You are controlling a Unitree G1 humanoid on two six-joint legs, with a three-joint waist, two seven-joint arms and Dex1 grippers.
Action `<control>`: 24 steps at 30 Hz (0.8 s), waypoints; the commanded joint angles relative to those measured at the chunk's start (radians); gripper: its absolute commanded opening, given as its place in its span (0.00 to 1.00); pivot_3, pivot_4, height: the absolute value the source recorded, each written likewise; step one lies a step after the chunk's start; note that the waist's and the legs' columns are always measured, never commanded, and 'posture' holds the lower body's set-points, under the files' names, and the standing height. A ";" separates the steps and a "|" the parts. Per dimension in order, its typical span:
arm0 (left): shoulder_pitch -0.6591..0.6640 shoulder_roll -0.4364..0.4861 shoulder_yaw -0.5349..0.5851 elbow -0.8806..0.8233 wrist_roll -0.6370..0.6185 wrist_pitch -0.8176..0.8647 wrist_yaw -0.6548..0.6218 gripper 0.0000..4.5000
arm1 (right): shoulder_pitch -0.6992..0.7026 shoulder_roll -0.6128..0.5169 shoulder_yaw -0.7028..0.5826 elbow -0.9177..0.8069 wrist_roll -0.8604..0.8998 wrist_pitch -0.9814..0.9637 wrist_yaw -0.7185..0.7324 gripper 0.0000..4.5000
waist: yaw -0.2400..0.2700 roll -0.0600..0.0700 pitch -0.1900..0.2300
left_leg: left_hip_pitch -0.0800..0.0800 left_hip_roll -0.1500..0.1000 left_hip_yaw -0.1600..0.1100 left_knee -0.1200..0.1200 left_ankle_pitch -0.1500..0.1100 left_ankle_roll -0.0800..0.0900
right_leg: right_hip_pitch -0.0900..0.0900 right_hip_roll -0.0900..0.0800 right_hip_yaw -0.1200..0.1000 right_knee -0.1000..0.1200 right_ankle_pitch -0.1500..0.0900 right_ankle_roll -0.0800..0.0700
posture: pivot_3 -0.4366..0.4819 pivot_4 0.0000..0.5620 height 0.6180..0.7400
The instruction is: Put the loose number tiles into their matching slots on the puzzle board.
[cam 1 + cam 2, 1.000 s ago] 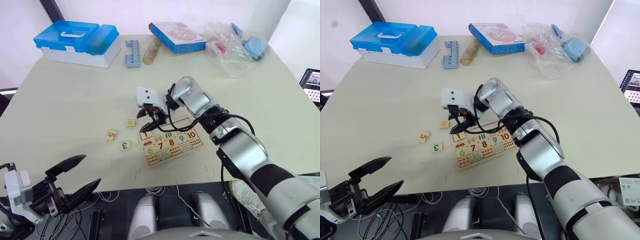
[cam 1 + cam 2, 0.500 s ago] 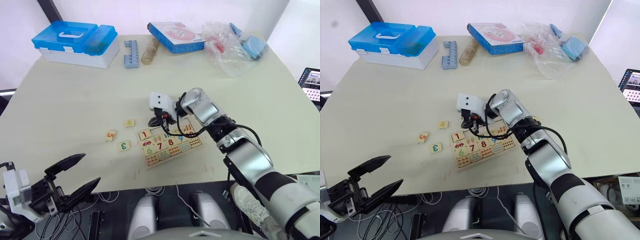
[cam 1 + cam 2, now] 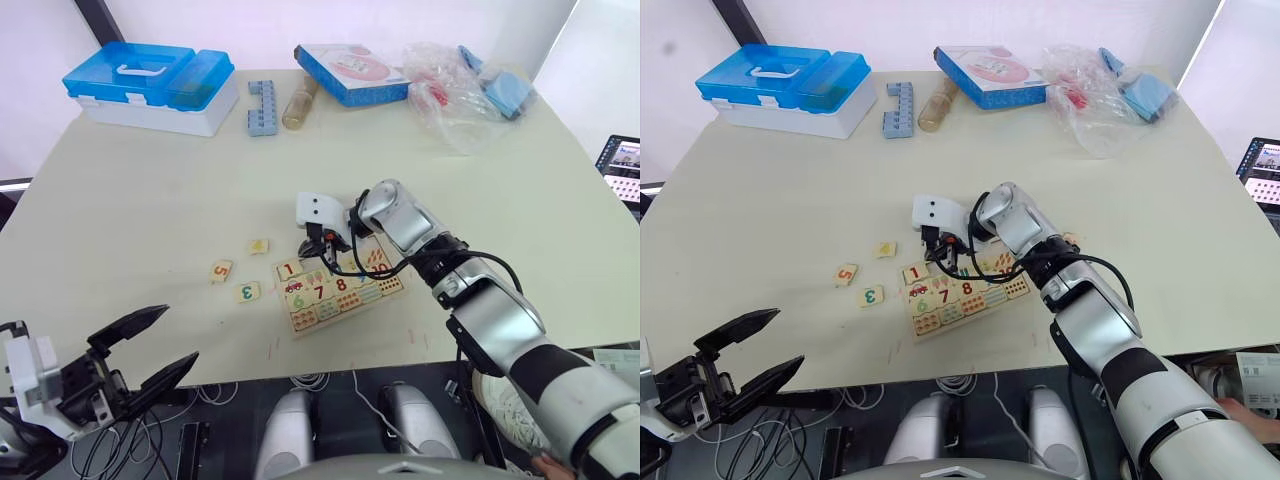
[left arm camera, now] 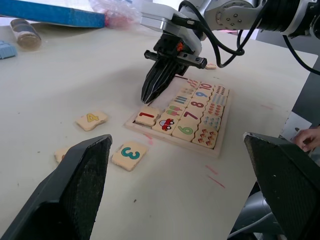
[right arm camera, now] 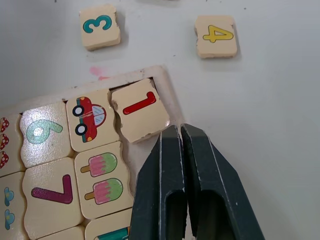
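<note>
The puzzle board (image 4: pixel 172 141) lies at the table's near middle. A red 1 tile (image 5: pixel 140 109) sits crooked in its corner slot, one edge riding on the rim. My right gripper (image 5: pixel 179 129) is shut and empty, its tips right beside that tile at the board's far edge, as the left eye view also shows it (image 3: pixel 318 244). To the board's left, three loose tiles lie on the table: yellow 4 (image 3: pixel 259 246), red 5 (image 3: pixel 221 270) and green 3 (image 3: pixel 248 291). My left gripper (image 3: pixel 180 335) hangs open above the table's near left part, well away from them.
Along the far edge stand a blue-lidded white box (image 3: pixel 150 85), a grey-blue block (image 3: pixel 264 107), a brown bottle (image 3: pixel 302 100), a blue-edged box with a pink picture (image 3: pixel 350 72) and a plastic bag (image 3: pixel 460 90). A person's hand (image 4: pixel 306 137) shows off the table's right side.
My right gripper came down at the board's far rim, beside the 1 tile in the corner slot. The left arm has stayed put.
</note>
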 commanded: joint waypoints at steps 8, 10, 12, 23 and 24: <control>0.025 -0.001 0.036 -0.021 -0.008 -0.011 -0.003 1.00 | -0.001 0.009 0.015 -0.022 -0.004 -0.010 0.007 0.02 | 0.000 0.000 0.000 | 0.000 0.000 0.000 0.000 0.000 0.000 | 0.000 0.000 0.000 0.000 0.000 0.000 | 0.48 0.27 1.00; 0.026 -0.002 0.035 -0.024 -0.009 -0.010 -0.001 1.00 | 0.000 0.010 0.018 -0.024 -0.004 -0.008 0.010 0.02 | 0.000 0.000 0.000 | 0.000 0.000 0.000 0.000 0.000 0.000 | 0.000 0.000 0.000 0.000 0.000 0.000 | 0.48 0.27 1.00; 0.025 -0.003 0.033 -0.026 -0.010 -0.009 0.002 1.00 | 0.000 0.012 0.020 -0.026 -0.003 -0.007 0.012 0.02 | 0.000 0.000 0.000 | 0.000 0.000 0.000 0.000 0.000 0.000 | 0.000 0.000 0.000 0.000 0.000 0.000 | 0.48 0.27 1.00; 0.026 -0.004 0.029 -0.033 -0.011 -0.007 0.009 1.00 | 0.010 0.011 0.033 -0.051 -0.003 0.008 0.034 0.02 | 0.000 0.000 0.000 | 0.000 0.000 0.000 0.000 0.000 0.000 | 0.000 0.000 0.000 0.000 0.000 0.000 | 0.48 0.27 1.00; 0.026 -0.005 0.029 -0.034 -0.011 -0.008 0.009 1.00 | 0.011 0.011 0.035 -0.055 -0.003 0.010 0.037 0.02 | 0.000 0.000 0.000 | 0.000 0.000 0.000 0.000 0.000 0.000 | 0.000 0.000 0.000 0.000 0.000 0.000 | 0.48 0.27 1.00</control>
